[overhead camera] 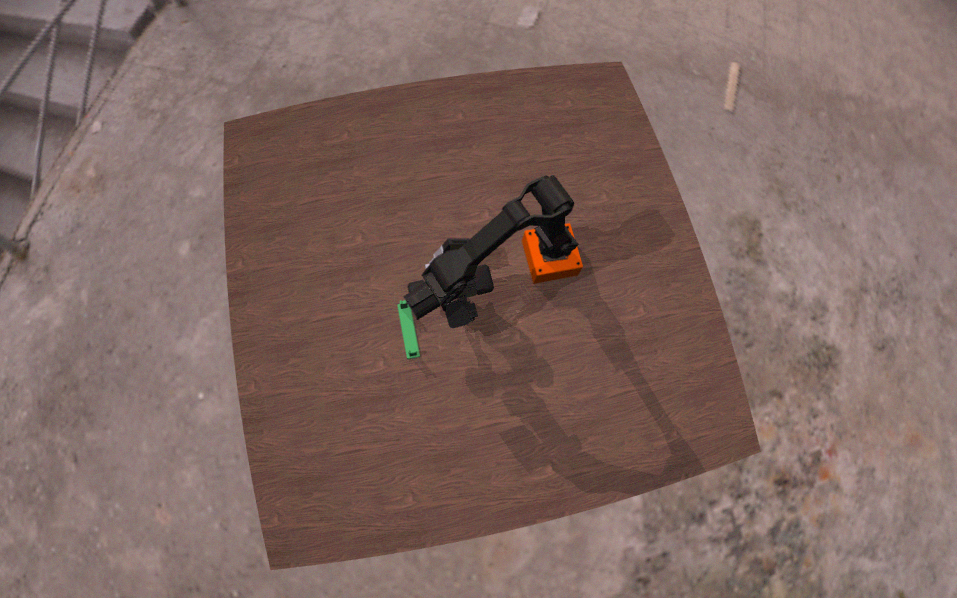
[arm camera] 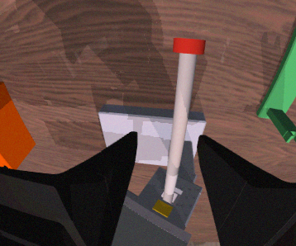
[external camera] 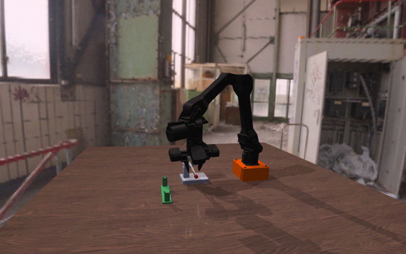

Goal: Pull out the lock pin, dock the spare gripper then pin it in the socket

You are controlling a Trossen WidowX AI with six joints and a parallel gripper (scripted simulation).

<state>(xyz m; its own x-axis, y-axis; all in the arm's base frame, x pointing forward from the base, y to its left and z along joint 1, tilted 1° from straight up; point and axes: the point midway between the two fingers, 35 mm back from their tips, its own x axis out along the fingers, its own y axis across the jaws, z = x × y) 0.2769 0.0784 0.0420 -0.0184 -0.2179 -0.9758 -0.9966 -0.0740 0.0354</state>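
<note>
White and red-headed, the pin point(external camera: 193, 170) point(arm camera: 182, 111) is found at the mount point(overhead camera: 426, 265) point(external camera: 198, 180) point(arm camera: 118, 124), its far end at the grey block point(arm camera: 188, 202) near a yellow patch point(arm camera: 163, 208), most of its shaft standing out and its red head point(external camera: 196, 176) point(arm camera: 189, 46) hanging low over the base. The tool point(overhead camera: 459, 297) point(external camera: 193, 170) point(arm camera: 168, 139) is released: its fingers stand apart on either side of the shaft, with daylight on both sides in the wrist view, and grasp nothing. The green stand point(overhead camera: 409, 334) point(external camera: 165, 188) point(arm camera: 290, 74) rests on the desk point(overhead camera: 318, 445) point(external camera: 103, 221) point(arm camera: 232, 25) near the mount, with nothing across its forked posts. A dark grey body point(arm camera: 150, 224) lies against the block at the lower edge of the wrist view; it may be the spare gripper, docked, but identification is not certain. Progress, accordingly, is only partly assessable. If that body is the spare, docking is done and the final insertion is begun but unfinished; if not, extraction and docking both remain. Whether the shaft passes through any spigot cannot be told. In either case locking is judged outstanding, given the length of shaft exposed. The pin appears to sag, so a renewed push may need it levelled first, lest it bind. Final withdrawal of the arm, clear of all contact, also remains.
</note>
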